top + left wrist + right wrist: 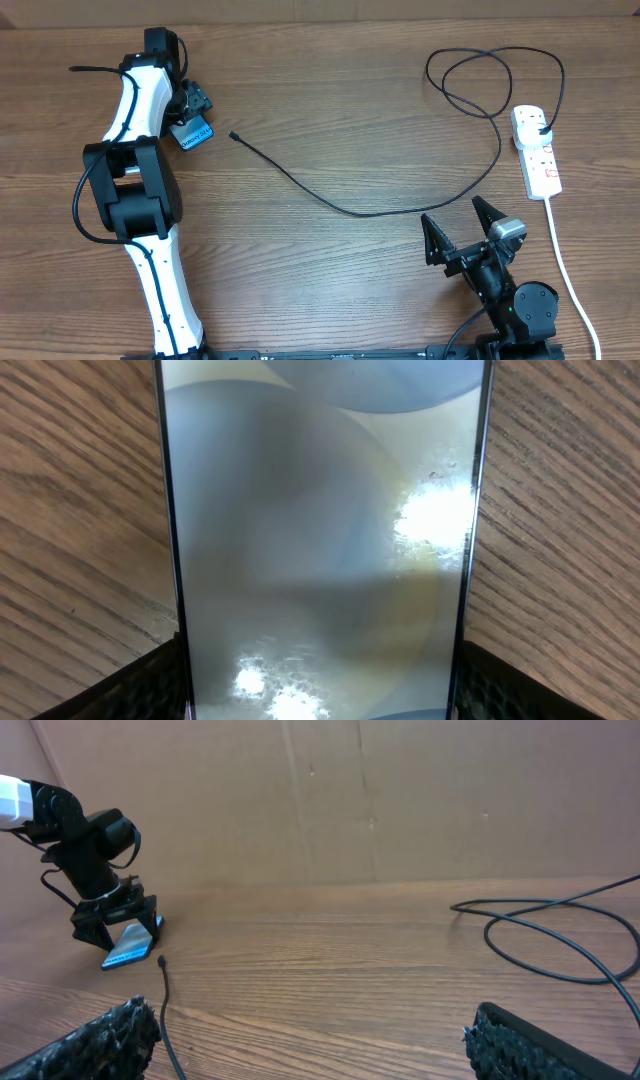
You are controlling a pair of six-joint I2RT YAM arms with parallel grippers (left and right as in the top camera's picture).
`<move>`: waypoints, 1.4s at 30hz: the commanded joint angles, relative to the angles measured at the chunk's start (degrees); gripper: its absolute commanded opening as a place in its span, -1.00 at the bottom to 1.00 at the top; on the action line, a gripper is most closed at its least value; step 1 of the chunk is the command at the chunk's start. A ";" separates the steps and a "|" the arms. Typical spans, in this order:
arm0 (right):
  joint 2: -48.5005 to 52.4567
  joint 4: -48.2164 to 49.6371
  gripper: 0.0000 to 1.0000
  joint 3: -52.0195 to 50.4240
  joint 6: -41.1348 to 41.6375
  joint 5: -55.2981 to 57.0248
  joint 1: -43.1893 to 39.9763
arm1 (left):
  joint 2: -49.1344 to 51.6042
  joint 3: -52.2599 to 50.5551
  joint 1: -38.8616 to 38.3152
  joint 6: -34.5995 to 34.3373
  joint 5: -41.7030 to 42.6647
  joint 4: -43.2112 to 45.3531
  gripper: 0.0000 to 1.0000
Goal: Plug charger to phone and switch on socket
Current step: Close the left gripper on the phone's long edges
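The phone (196,134) lies at the far left of the wooden table, its pale screen filling the left wrist view (320,530). My left gripper (191,122) is over it, one finger against each long edge (140,685), closing on the phone. The charger cable (330,202) runs from its connector tip (234,135), just right of the phone, across the table and loops to a black plug (541,123) in the socket (538,152). My right gripper (458,226) stands open near the front edge, empty, with the cable a little beyond it.
The socket's white cord (567,272) runs down the right side to the front edge, close to my right arm. A brown cardboard wall (330,800) stands behind the table. In the right wrist view, cable loops (560,942) lie at the right.
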 commanded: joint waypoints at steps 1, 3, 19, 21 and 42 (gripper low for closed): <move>-0.46 0.31 1.00 -0.59 0.35 0.15 -0.20 | 2.80 -3.34 -0.09 -1.22 3.13 -0.39 0.66; -0.46 0.31 1.00 -0.59 0.35 0.15 -0.20 | 2.80 -3.98 -0.09 -1.22 3.13 -0.20 0.68; -0.46 0.31 0.99 -0.59 0.35 0.17 -0.20 | 2.80 -10.38 -0.09 -1.20 3.17 2.82 0.41; -0.46 0.31 1.00 -0.59 0.35 0.17 -0.20 | 2.80 -10.38 -0.07 -1.18 4.00 2.75 0.40; -0.46 0.31 1.00 -0.59 0.35 0.17 -0.20 | 2.78 1.07 -0.39 1.46 5.90 -3.98 -0.67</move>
